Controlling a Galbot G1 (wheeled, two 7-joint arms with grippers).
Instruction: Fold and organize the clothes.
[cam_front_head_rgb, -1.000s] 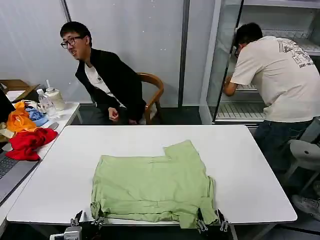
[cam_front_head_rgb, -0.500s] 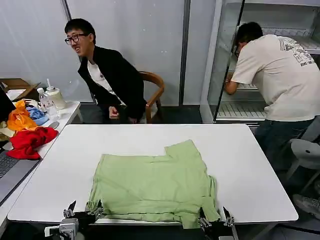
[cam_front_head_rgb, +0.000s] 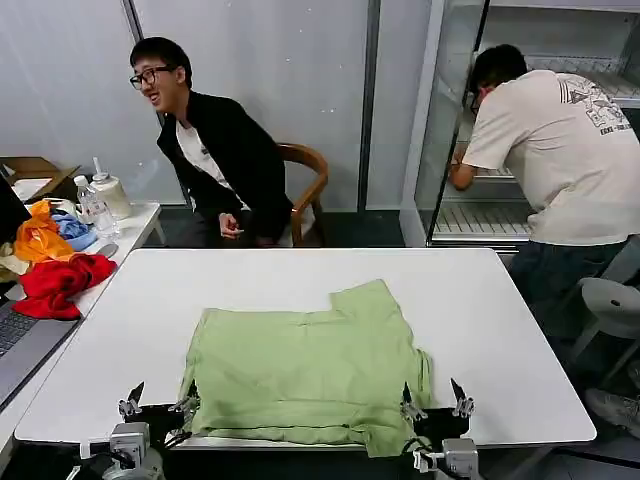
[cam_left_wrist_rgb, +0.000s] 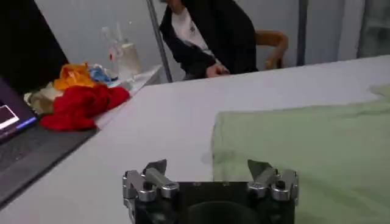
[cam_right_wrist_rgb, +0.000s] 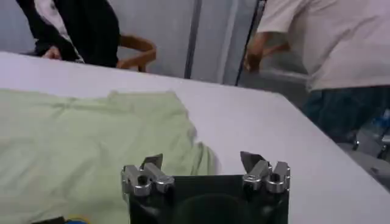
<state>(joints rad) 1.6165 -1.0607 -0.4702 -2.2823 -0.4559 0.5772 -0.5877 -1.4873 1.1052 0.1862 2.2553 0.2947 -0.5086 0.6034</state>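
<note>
We face a white table (cam_front_head_rgb: 480, 330) in a plain room, with a heap of red, orange and blue garments (cam_front_head_rgb: 52, 262) on a side table at far left and a chair (cam_front_head_rgb: 305, 190) behind the far edge. The light green shirt (cam_front_head_rgb: 310, 370) lies flat on the near half of the table, roughly centred, already partly folded, with one flap jutting toward the far side and its near hem bunched along the table's near edge.

Our left gripper (cam_front_head_rgb: 158, 403) sits at the shirt's near left corner and our right gripper (cam_front_head_rgb: 432, 400) at its near right corner. Both have their fingers spread wide and hold nothing; the wrist views show bare gaps between the fingertips with the cloth lying just beyond.

We judge the step in hand to be raising both open grippers and moving them forward, past the near hem, toward the shirt's far part for the next fold. To do it well, we should bring each gripper onto the cloth so that every layer of the far part goes between the fingers, close both together, and lift evenly so the fold stays square. The right corner looks more rumpled, so it needs a deeper bite.
</note>
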